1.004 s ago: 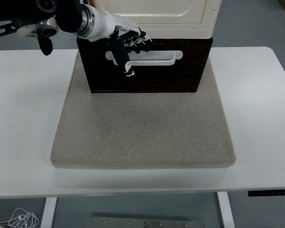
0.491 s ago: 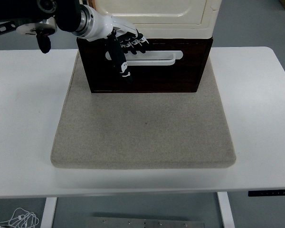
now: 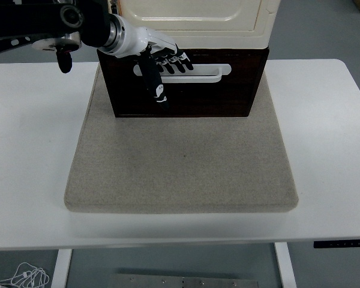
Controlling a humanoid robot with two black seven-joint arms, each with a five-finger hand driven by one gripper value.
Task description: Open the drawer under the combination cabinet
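A white surface [image 3: 324, 150] fills most of the head view, its near edge running along the bottom. On it lies a large grey-beige felt mat [image 3: 180, 162], square with rounded corners and bare over its whole front part. At the mat's far edge stands the combination cabinet: a cream upper unit [image 3: 198, 24] with a rounded panel front, sitting directly on top of a dark brown drawer [image 3: 228, 90]. The drawer front faces the camera and looks flush with the cabinet body, so it appears closed. Across its upper half runs a long white slot handle [image 3: 207, 72], set horizontally.

The left arm [image 3: 42, 24], black with a silver-and-white wrist, reaches in from the upper left corner. Its left hand [image 3: 159, 60], white on the back with black fingers [image 3: 179, 60], is at the left end of the handle. Four fingers are extended at the handle's upper edge, their tips over the slot; whether they actually hook inside it cannot be told. The thumb points down across the drawer front, below the handle.

Under the surface, a white cable [image 3: 24, 277] lies coiled on the floor at bottom left.
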